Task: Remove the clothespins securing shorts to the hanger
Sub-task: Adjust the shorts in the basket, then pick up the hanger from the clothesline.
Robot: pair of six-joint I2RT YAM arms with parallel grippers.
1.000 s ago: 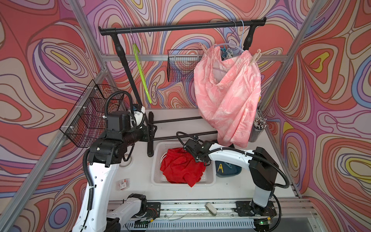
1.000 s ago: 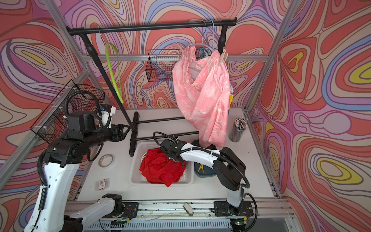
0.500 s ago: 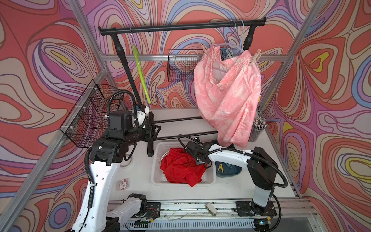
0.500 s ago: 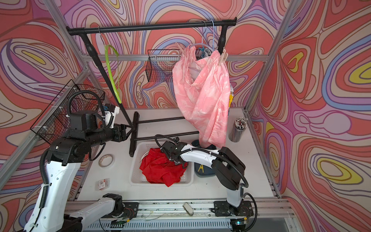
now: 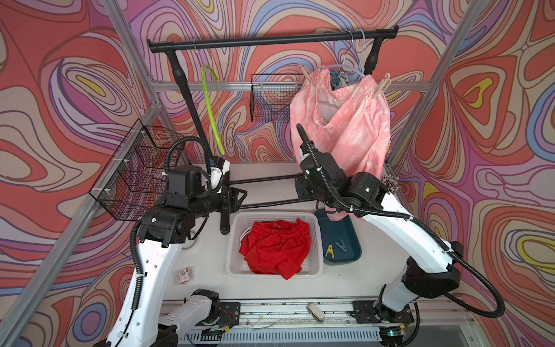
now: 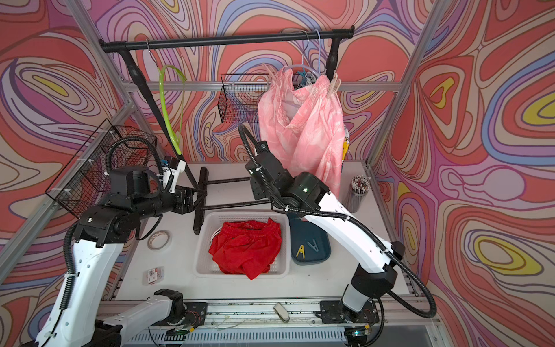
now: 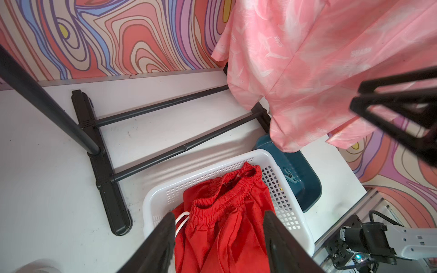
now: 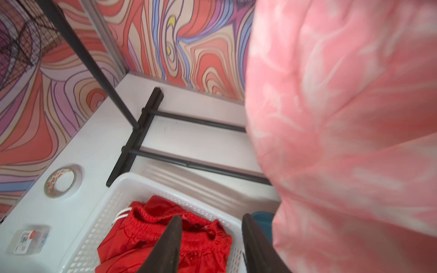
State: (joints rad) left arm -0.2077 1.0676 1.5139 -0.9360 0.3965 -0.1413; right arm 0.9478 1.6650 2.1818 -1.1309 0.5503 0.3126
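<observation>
Pink shorts (image 5: 342,126) hang from a pale hanger (image 5: 345,67) on the black rail, held by pale pink-beige clothespins (image 5: 382,85) at each end of the waistband. A light blue clothespin (image 5: 333,73) and a bit of printed shorts (image 5: 342,80) show behind them. Red shorts (image 5: 274,249) lie in the white basket (image 5: 234,240). A yellow clothespin (image 5: 329,251) and a teal-grey one (image 5: 341,245) lie in the dark blue tray (image 5: 345,231). My right gripper (image 8: 211,217) is open and empty, raised beside the pink cloth. My left gripper (image 7: 219,216) is open and empty, above the basket's left side.
An empty green hanger (image 5: 213,105) hangs at the rail's left. Wire baskets (image 5: 135,171) are on the left frame and the back wall (image 5: 270,99). The rack's foot bars (image 5: 264,204) lie behind the basket. A tape roll (image 6: 158,239), a small box (image 6: 153,275) and a cup of sticks (image 6: 359,186) stand on the table.
My right gripper has opened, letting go of the red shorts in the basket, and has risen back toward the pink shorts. My left arm has shifted only slightly right, beside the rack's foot.
</observation>
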